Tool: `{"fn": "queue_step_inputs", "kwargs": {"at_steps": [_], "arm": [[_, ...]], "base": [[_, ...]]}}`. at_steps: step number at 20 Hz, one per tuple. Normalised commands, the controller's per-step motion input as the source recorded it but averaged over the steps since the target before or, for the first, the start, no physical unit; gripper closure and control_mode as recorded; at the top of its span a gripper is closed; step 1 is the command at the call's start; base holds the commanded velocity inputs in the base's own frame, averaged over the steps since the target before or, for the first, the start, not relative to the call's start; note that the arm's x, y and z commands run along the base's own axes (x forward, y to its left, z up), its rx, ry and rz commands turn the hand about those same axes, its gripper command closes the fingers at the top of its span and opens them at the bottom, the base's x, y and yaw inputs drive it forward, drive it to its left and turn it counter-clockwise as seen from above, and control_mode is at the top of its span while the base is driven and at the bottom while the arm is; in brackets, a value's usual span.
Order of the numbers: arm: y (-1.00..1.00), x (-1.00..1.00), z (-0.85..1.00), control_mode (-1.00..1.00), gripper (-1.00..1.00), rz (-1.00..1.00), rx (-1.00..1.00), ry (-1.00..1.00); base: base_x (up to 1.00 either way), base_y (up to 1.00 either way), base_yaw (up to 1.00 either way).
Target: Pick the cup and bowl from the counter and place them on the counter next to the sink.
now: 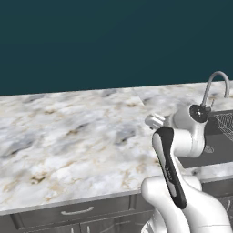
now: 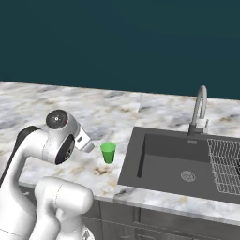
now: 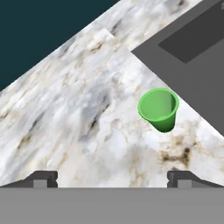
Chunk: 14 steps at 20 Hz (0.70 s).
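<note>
In the left base view the arm [image 1: 182, 173] covers part of the counter [image 1: 68, 136] and the sink's [image 1: 218, 150] near corner, the sink and its rack [image 1: 226, 125] are cut off at the right edge, and the writing on the arm's dark band is too small to read. In the right base view the cup [image 2: 108, 152] stands upright on the counter just left of the sink, apart from the arm, with the faucet [image 2: 200, 110] behind the sink and the rack cut off at the right. In the hand view the gripper [image 3: 112, 177] has its tips wide apart and empty, with the cup beyond them beside the sink's edge, and nothing there carries any label.
</note>
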Motion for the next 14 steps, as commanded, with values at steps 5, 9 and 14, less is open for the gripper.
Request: {"fn": "queue_step_inputs", "kwargs": {"at_steps": [5, 9, 14], "arm": [[0.00, 0.00, 0.00, -1.00, -1.00, 0.00, 0.00, 0.00], [0.00, 0.00, 0.00, -1.00, -1.00, 0.00, 0.00, 0.00], [0.00, 0.00, 0.00, 1.00, -1.00, 0.00, 0.00, 0.00]], "base": [[0.00, 0.00, 0.00], [0.00, 0.00, 0.00], [-0.12, 0.03, 0.00]]}}
